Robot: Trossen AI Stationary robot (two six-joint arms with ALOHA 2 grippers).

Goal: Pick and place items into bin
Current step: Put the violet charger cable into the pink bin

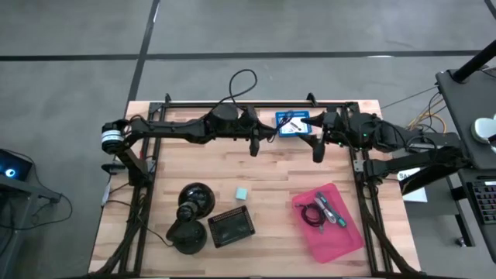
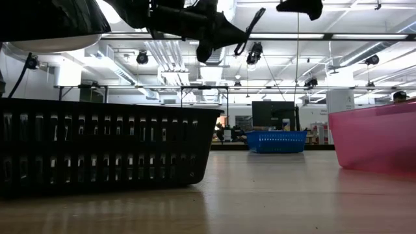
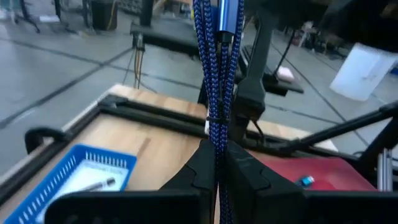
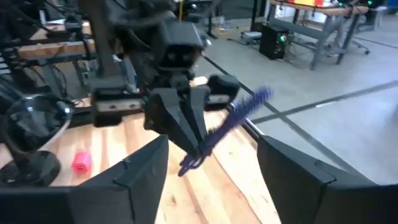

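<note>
Nearest the front edge of the wooden table (image 1: 271,190) sits a big black desk lamp (image 1: 191,215) beside a black slotted basket (image 1: 232,226), with a pale teal cube (image 1: 242,193) lying loose just behind them. To the right a pink bin (image 1: 328,222) rests at a slant, already holding a coiled black cable (image 1: 313,213) and a teal-handled tool (image 1: 333,212).

Further back, both arms hang above the table's middle, their tips facing each other. Left gripper (image 1: 256,144) is pinched tight on a blue braided cable (image 3: 217,93), which runs doubled between its fingers (image 3: 199,171) (a small tie binds the strands). From the right wrist view the same cable (image 4: 231,125) juts out slantwise from that clamped tip. Right gripper (image 1: 316,149) stands spread wide, its two fingers (image 4: 146,168) well apart and touching nothing, near the cable but clear of it.

Farthest away, at the back edge between the two arms, lies a small blue basket (image 1: 293,123) with a white packet (image 1: 293,126) inside.
</note>
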